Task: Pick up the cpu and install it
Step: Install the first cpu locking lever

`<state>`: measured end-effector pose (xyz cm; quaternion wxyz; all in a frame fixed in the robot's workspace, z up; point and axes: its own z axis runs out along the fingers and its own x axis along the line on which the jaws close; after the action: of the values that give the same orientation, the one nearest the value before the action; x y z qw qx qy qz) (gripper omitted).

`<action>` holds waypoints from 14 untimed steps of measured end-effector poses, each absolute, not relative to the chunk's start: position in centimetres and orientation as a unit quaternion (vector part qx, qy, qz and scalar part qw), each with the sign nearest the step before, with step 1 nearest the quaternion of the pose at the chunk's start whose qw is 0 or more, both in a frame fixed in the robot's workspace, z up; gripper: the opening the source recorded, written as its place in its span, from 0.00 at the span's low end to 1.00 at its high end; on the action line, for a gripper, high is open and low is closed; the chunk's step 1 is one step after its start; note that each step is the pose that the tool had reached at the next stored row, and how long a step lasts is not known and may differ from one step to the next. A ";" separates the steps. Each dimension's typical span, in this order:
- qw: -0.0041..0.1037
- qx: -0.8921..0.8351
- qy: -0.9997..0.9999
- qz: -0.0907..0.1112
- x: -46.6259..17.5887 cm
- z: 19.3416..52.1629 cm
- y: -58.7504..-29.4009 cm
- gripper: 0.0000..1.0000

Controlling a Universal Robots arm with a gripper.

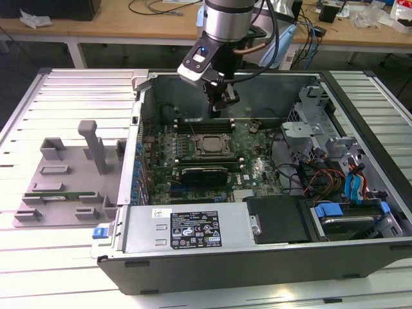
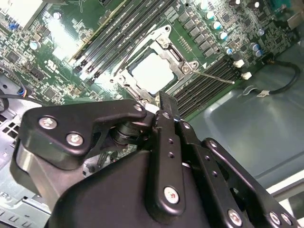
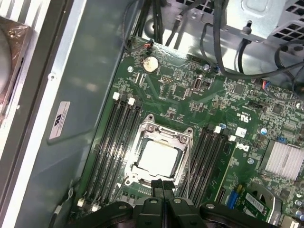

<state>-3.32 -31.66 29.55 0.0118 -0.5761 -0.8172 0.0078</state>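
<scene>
Already seated, cpu (image 3: 159, 157) flanked by memory slots (image 3: 111, 145).

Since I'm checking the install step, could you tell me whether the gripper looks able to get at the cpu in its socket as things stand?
Probably yes. The gripper hangs just above the cpu, which sits in the socket frame with its top bare; in both wrist views no cable or part crosses it.

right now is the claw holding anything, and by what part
Nothing is held. The claw is shut and empty above the chip, which sits in its socket frame on the board.
</scene>
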 end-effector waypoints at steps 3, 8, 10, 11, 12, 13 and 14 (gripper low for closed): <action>0.012 -0.563 -0.826 0.008 -3.3 29.5 -31.7 0.11; 0.011 -0.539 -0.842 0.008 -3.3 29.5 -31.7 0.11; 0.011 -0.530 -0.848 0.008 -3.3 29.5 -31.7 0.11; 0.011 -0.527 -0.849 0.008 -3.3 29.5 -31.7 0.11; 0.011 -0.523 -0.852 0.009 -3.3 29.5 -31.7 0.11; 0.011 -0.516 -0.856 0.009 -3.3 29.5 -31.7 0.11; 0.011 -0.513 -0.858 0.009 -3.3 29.5 -31.7 0.11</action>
<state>-3.32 -31.66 29.54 0.0111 -0.5133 -0.8581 0.0087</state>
